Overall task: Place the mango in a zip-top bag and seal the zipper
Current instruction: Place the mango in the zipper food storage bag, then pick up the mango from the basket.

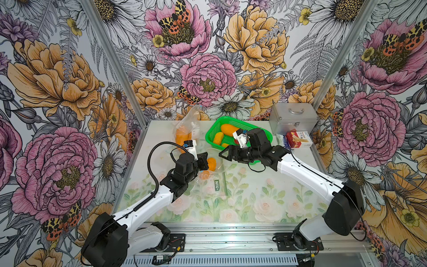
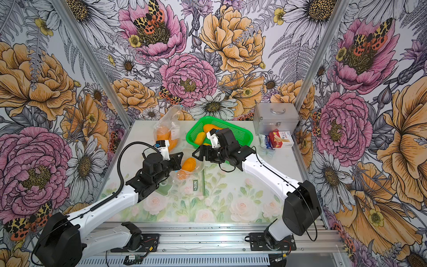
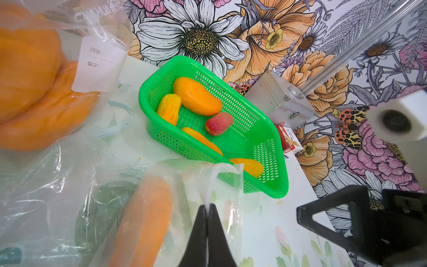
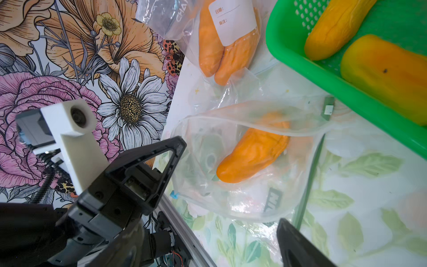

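Wrinkled orange mango (image 1: 211, 163) lay inside the clear zip-top bag (image 1: 208, 187), its long axis toward 1 o'clock in both top views. The bag lay crumpled at table centre, mouth gaping unsealed toward 1 o'clock.

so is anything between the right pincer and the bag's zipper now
Nothing visible. The right pincer hovers open beside the zip-top bag, whose mouth gapes. The mango lies inside the bag, and the left pincer pinches its rim.
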Tool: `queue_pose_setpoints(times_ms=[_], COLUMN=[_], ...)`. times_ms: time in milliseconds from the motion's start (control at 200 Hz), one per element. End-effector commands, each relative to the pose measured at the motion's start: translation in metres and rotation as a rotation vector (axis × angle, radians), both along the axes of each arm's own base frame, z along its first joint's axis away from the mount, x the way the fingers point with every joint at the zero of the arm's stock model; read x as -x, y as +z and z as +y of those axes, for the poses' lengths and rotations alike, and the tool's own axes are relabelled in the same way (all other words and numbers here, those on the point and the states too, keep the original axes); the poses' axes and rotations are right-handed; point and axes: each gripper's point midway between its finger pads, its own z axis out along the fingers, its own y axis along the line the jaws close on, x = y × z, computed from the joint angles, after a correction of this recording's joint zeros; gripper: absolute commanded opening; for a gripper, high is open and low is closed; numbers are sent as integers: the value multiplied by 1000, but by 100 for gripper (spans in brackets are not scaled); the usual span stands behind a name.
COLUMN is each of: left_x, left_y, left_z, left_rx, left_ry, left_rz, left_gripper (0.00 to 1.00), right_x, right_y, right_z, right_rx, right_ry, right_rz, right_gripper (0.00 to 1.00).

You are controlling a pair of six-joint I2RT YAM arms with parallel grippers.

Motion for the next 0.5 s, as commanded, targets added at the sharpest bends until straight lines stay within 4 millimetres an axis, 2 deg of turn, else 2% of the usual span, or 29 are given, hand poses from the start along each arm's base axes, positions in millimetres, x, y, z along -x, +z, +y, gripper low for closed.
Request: queue_pose_setpoints(times_ms=[0,130,230,495], left_x=[-6,-6,-5,-4], left_y=[14,14,14,12], left_z=[3,2,2,-3], left_rx=[16,17,20,18], left_ry=[25,22,20,4], left_rz=[-29,-28,-25,-22], left_gripper=[0,0,0,0], right_x=[-14,-43,-63,-99], right_y=[-1,-20,-45,-120], right_z=[-37,-77,-96,-119], right_rx=[152,299,369,490], right_ry=[-81,-200,-226,-236], right_rz=[-52,-35,21,169], right_gripper=[87,84,84,85])
